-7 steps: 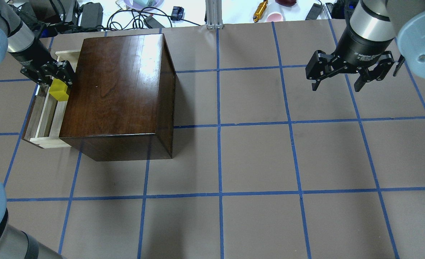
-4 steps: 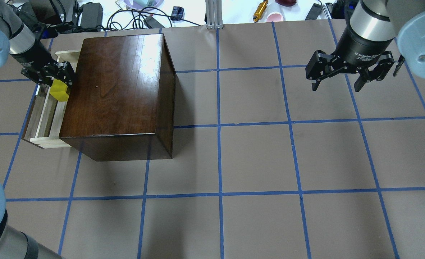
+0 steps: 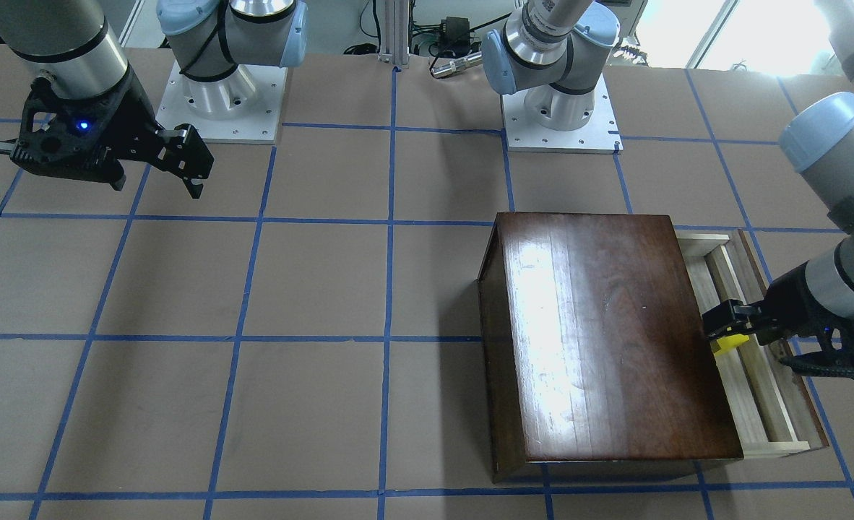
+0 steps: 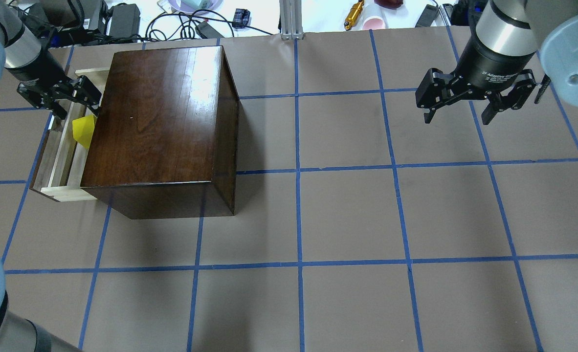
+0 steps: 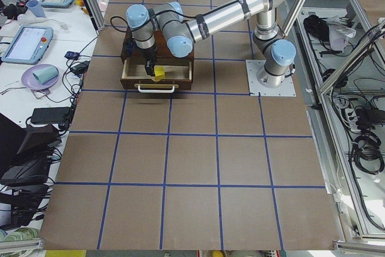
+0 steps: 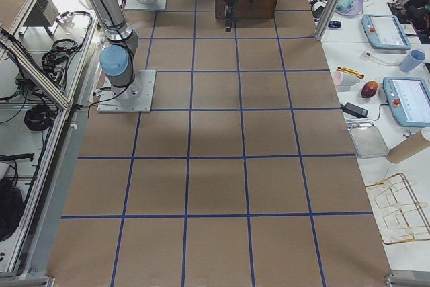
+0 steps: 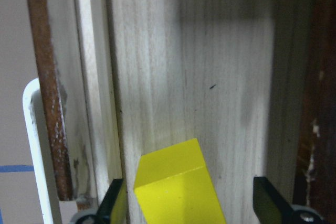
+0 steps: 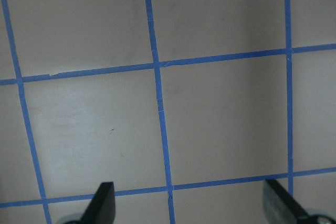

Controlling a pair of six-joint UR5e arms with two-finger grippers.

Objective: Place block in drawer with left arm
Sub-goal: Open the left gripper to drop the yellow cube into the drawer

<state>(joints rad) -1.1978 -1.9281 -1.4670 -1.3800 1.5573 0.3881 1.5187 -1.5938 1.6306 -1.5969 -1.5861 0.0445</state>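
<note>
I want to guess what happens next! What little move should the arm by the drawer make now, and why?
Probably lift the left gripper straight up, clear of the drawer. Its fingers are spread wider than the yellow block, which lies tilted on the drawer's pale wood, so it is not being squeezed and the placing looks done.

The left arm point(image 4: 22, 51) reaches in at ten o'clock of the worktop point(image 4: 347, 210), its left tool point(image 4: 74, 108) pointing down with fingers spread apart. The right arm point(image 4: 501, 29) hangs at two o'clock, its right tool point(image 4: 457, 116) facing down above the worktop, fingers spread wide.
</note>
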